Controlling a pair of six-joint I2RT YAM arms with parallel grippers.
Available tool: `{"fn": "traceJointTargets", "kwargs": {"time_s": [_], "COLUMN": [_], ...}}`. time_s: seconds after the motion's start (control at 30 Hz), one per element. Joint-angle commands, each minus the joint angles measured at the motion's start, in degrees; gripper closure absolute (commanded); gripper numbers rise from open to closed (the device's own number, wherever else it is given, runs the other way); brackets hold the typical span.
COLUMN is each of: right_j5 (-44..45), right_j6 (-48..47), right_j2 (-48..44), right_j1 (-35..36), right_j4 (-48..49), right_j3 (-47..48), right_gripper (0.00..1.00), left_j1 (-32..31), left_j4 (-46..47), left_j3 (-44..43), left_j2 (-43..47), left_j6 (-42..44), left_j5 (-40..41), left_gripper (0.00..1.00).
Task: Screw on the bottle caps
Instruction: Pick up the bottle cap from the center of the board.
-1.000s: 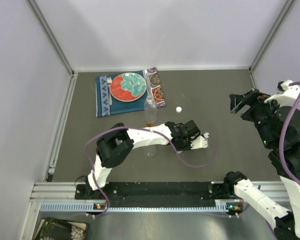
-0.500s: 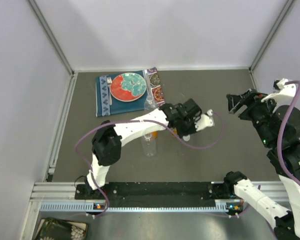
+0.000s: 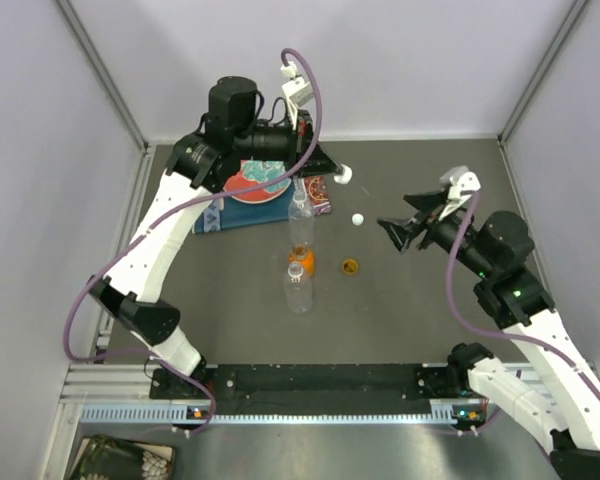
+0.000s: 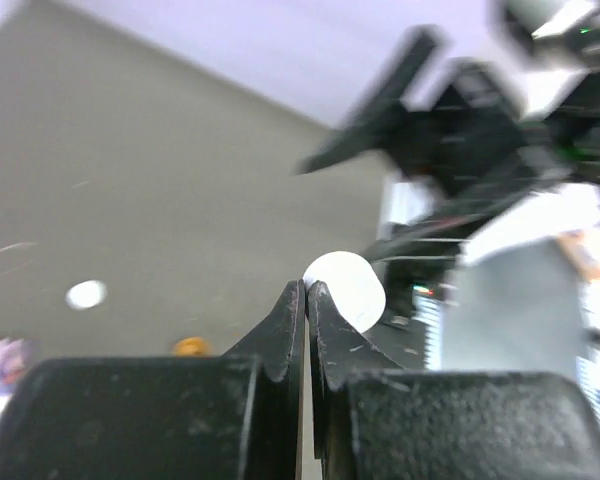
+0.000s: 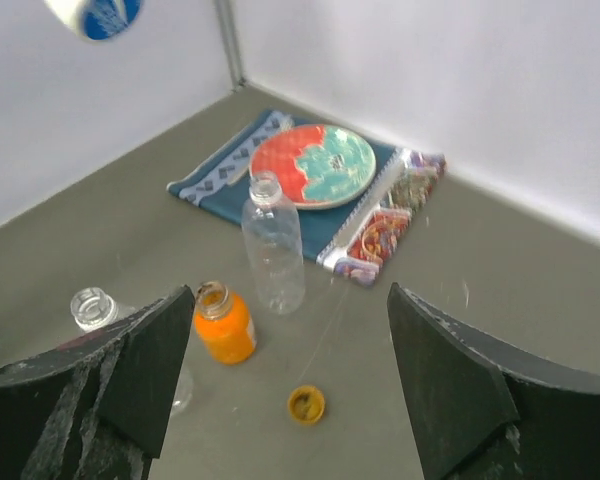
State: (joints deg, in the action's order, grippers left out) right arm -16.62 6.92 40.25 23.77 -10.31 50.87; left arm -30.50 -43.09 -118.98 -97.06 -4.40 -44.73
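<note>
The plate (image 3: 256, 172) sat on a cloth (image 3: 208, 205) at the tabletop's (image 3: 430, 330) far left, three bottles (image 3: 300, 263) stood in a line before it, one cap (image 3: 351, 266) lay to their right, and another cap (image 3: 358, 219) lay behind that.

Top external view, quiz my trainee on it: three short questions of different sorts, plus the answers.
1. True or false: the orange cap is screwed onto the orange bottle.
2. Counting the orange one, how many bottles stand uncapped?
3. The white cap farther back is: A) lying loose, B) pinched at the tips of the left fingers, C) screwed on a bottle.
Key: 1 false; 2 three; 3 B.
</note>
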Motion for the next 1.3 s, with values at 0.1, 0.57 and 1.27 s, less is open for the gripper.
{"fn": "traceJointTargets", "kwargs": {"time_s": [0.1, 0.57, 1.27], "right_j5": [-14.4, -18.4, -9.3], "right_j6": [-12.5, -4.7, -12.8], "right_j2": [0.9, 4.3, 10.3], "right_j1": [2.6, 7.8, 16.0], "right_j4": [28.4, 38.6, 40.2], "right_j3": [-3.6, 0.0, 2.0], "right_gripper": [0.18, 0.28, 0.50], "left_j1": [-0.5, 0.5, 1.2], "left_j4": [33.7, 72.2, 84.6], "left_j3": [14.0, 27.4, 33.5], "left_j2": [3.3, 4.6, 7.3], "left_j6": [-35.0, -69.8, -80.5], "left_j5": [-30.1, -31.2, -28.6], "left_gripper": [1.00, 1.00, 1.00]}}
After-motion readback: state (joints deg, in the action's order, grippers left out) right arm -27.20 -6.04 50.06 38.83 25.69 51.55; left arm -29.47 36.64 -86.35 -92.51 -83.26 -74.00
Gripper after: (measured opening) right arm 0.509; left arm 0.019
